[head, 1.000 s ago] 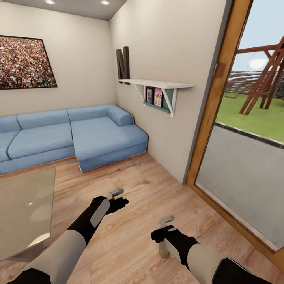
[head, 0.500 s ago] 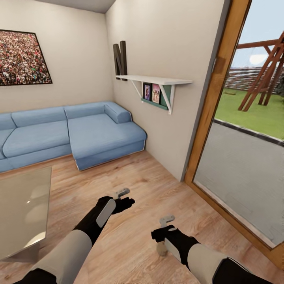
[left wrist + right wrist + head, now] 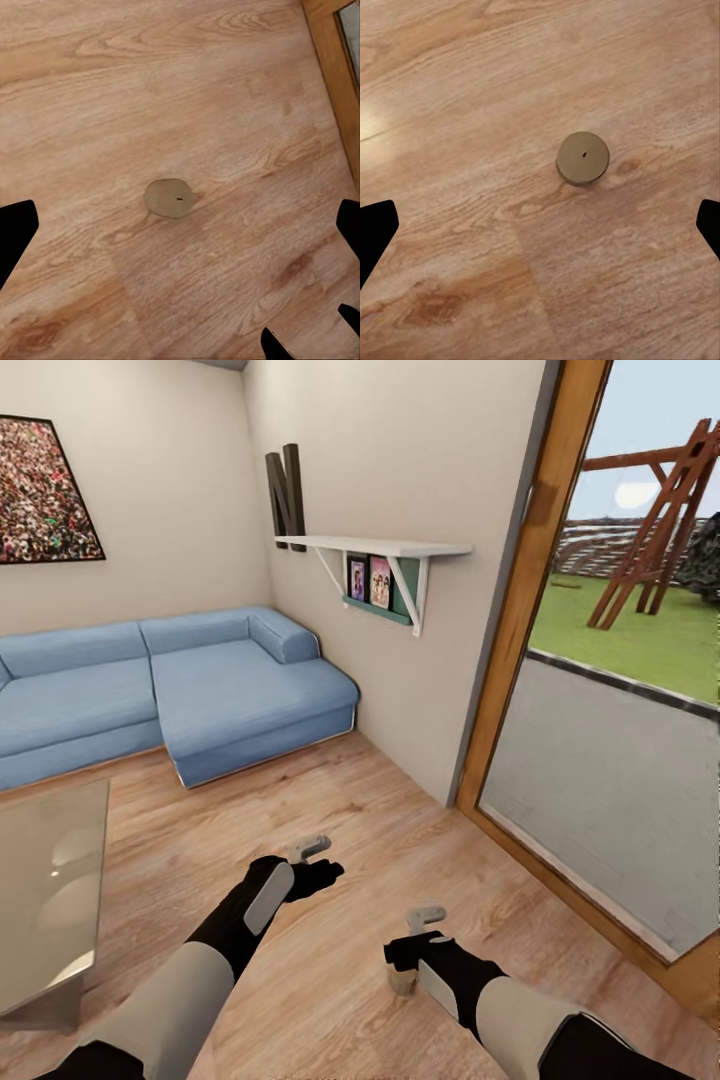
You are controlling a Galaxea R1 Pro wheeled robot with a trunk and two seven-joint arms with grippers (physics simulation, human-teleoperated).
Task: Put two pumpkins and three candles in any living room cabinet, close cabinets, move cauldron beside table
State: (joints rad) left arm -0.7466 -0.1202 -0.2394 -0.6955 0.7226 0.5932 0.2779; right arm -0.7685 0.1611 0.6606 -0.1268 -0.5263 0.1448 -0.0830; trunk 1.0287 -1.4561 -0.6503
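A short tan candle [image 3: 401, 980] stands upright on the wooden floor, partly hidden under my right hand. In the right wrist view the candle [image 3: 583, 158] lies straight below my right gripper [image 3: 540, 225], whose dark fingertips [image 3: 376, 229] are spread wide and hold nothing. The left wrist view shows a candle [image 3: 169, 198] on the floor at a slant, below my open, empty left gripper [image 3: 184, 225]. In the head view the left gripper [image 3: 311, 849] hovers over bare floor, left of and beyond the right gripper [image 3: 425, 916]. The glossy table [image 3: 40, 880] is at the left.
A blue corner sofa [image 3: 190, 690] fills the far left corner. A white wall shelf [image 3: 375, 548] with pictures juts from the right wall. A wood-framed glass door [image 3: 520, 610] runs along the right, its frame [image 3: 328, 67] near the candle.
The camera has turned, so the room has slid leftward in the picture. Both arms keep nearly the same pose over the floor, with the candle still under the right hand.
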